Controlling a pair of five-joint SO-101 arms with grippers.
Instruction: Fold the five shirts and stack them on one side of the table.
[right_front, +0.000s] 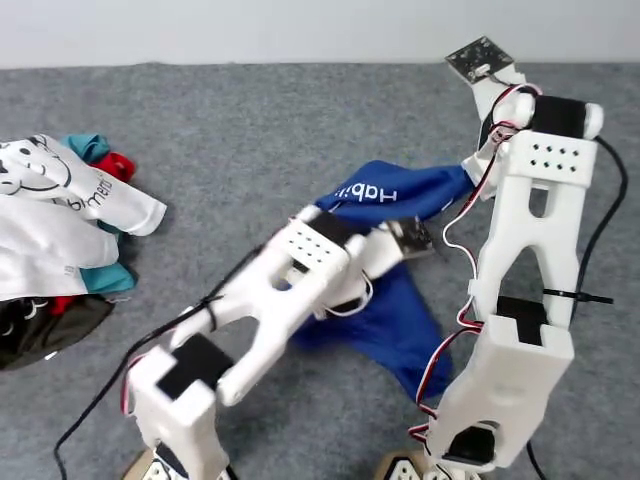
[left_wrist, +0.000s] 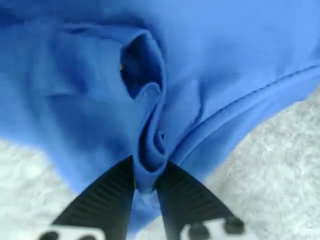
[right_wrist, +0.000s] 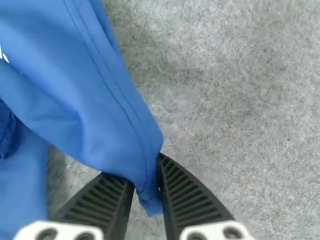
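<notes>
A blue shirt (right_front: 400, 200) with white lettering lies crumpled in the middle of the grey table, partly lifted. My left gripper (left_wrist: 146, 182) is shut on a bunched fold of the blue shirt (left_wrist: 150, 100) near its middle. My right gripper (right_wrist: 146, 192) is shut on a hemmed edge of the blue shirt (right_wrist: 75, 100), holding it above the table. From the high camera, the left arm (right_front: 300, 270) crosses over the shirt and the right arm (right_front: 530, 200) stands at the shirt's right end.
A pile of other shirts (right_front: 60, 220), white, teal, red and black, lies at the table's left edge. Grey carpet-like table surface (right_front: 250, 120) stretches behind the shirt. A white wall runs along the far edge.
</notes>
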